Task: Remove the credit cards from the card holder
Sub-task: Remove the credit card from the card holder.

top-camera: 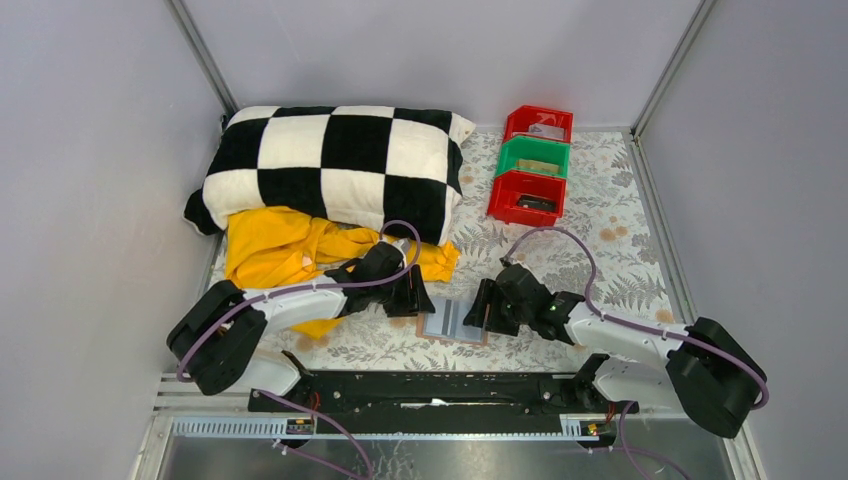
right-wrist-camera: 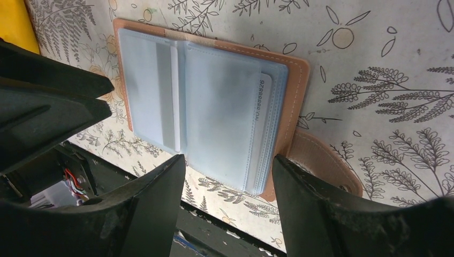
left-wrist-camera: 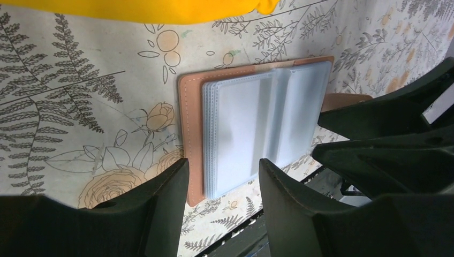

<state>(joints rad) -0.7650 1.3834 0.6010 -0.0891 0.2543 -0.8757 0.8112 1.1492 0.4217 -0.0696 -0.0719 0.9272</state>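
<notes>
The open card holder (top-camera: 452, 322) lies flat on the table (top-camera: 620, 250) in the narrow gap between the left gripper (top-camera: 418, 300) and the right gripper (top-camera: 482, 308). Both have their jaws apart, so each one closes the way from its own side. A yellow cloth (top-camera: 280, 250) and a checkered pillow (top-camera: 335, 165) fill the far left, a black rail (top-camera: 440, 388) runs close along the near edge, and the row of red and green bins (top-camera: 530, 165) stands well apart, with bare table before it.
</notes>
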